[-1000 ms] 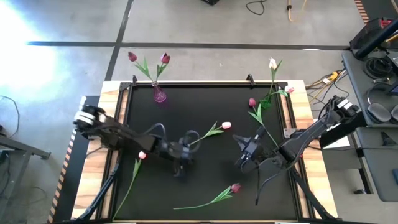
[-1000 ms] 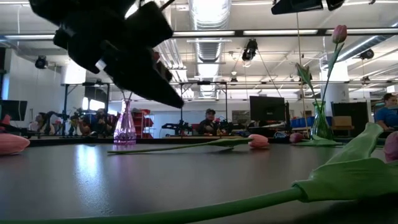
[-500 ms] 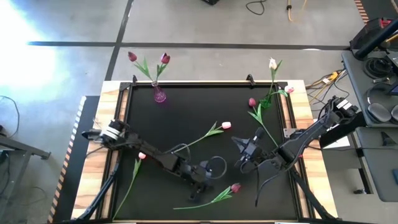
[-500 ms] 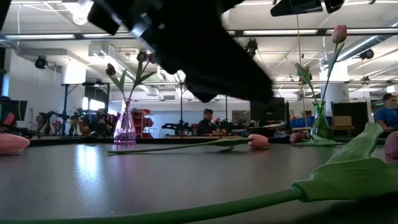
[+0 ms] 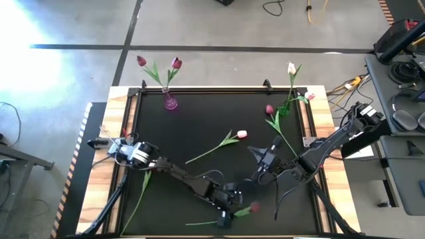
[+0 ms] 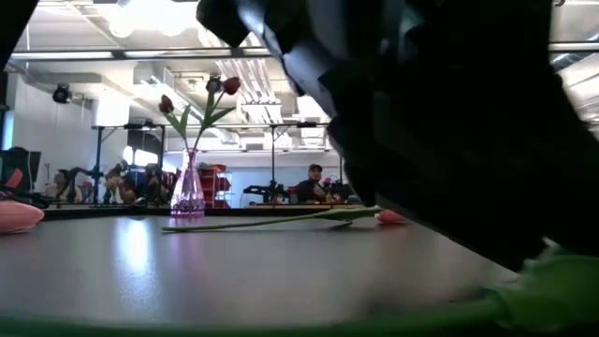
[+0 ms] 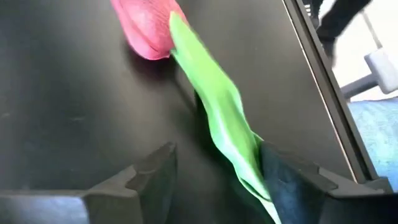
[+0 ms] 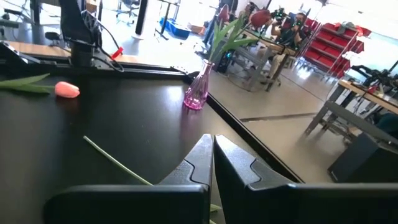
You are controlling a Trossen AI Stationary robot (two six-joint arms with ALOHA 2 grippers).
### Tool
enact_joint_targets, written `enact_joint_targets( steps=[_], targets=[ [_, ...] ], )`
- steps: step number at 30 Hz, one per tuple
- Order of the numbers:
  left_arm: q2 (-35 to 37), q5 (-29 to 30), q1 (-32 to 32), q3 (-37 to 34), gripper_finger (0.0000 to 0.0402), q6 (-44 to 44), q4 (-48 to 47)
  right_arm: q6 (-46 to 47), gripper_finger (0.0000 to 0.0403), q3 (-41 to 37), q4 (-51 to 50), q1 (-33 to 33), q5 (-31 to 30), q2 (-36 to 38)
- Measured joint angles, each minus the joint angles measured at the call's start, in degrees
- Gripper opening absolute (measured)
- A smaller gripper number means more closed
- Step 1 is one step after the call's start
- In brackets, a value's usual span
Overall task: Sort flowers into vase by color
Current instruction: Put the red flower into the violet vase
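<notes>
Left tool (image 5: 229, 211) swings across to the magenta tulip (image 5: 253, 207) at tabletop front, fingers wide, leaf between them; closing on leaf alone risks slip. Right tool (image 5: 257, 167) shut, waiting nearby.

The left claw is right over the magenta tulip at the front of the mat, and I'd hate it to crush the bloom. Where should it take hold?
Grip the magenta tulip at its leafy stem, just behind the head, coming straight down from above. It lies flat, and the open left claw already straddles that leaf, with the head beyond its fingers.
</notes>
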State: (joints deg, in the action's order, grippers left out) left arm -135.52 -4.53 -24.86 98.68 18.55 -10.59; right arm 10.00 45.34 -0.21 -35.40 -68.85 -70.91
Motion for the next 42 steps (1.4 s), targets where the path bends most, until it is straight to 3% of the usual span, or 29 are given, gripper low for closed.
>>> enact_joint_targets(
  steps=[4,7,11,16,19,27,33,38,42],
  targets=[
    [-1.3,1.1,-0.5,3.5,0.0223,-1.0,-3.3,0.1,0.0009,0.0,0.0,0.0,0.1,0.4],
    [-1.3,2.4,-0.6,4.4,0.0209,-3.1,-5.2,-0.6,0.0009,0.0,-0.1,0.0,0.0,0.6],
    [-1.3,2.5,-0.6,4.9,0.0156,-5.5,-7.2,-0.6,0.0009,0.0,-0.1,0.0,-0.1,0.8],
    [-0.9,2.9,-0.6,4.9,0.0060,-7.9,-8.1,-0.7,0.0009,0.0,-0.2,0.0,-0.1,0.8],
    [0.4,5.9,-0.7,4.7,0.0012,-9.7,-10.7,-1.0,0.0009,0.0,-0.4,0.0,-0.2,0.9],
    [5.2,18.8,-1.4,3.5,0.0002,-11.9,-18.7,-1.2,0.0009,0.0,-1.3,0.0,-0.2,1.0],
    [13.6,23.9,-1.6,-7.2,0.0001,-10.3,-14.2,-1.2,0.0009,0.0,-1.6,0.0,-0.2,1.0],
    [25.5,27.0,-1.6,-23.0,0.0000,-7.1,-2.8,-1.2,0.0009,0.0,-2.1,0.0,-1.5,1.1],
    [36.6,33.3,-1.7,-35.7,0.0000,-5.8,6.5,-1.1,0.0009,0.0,-2.1,0.0,-2.1,1.2]
  ],
)
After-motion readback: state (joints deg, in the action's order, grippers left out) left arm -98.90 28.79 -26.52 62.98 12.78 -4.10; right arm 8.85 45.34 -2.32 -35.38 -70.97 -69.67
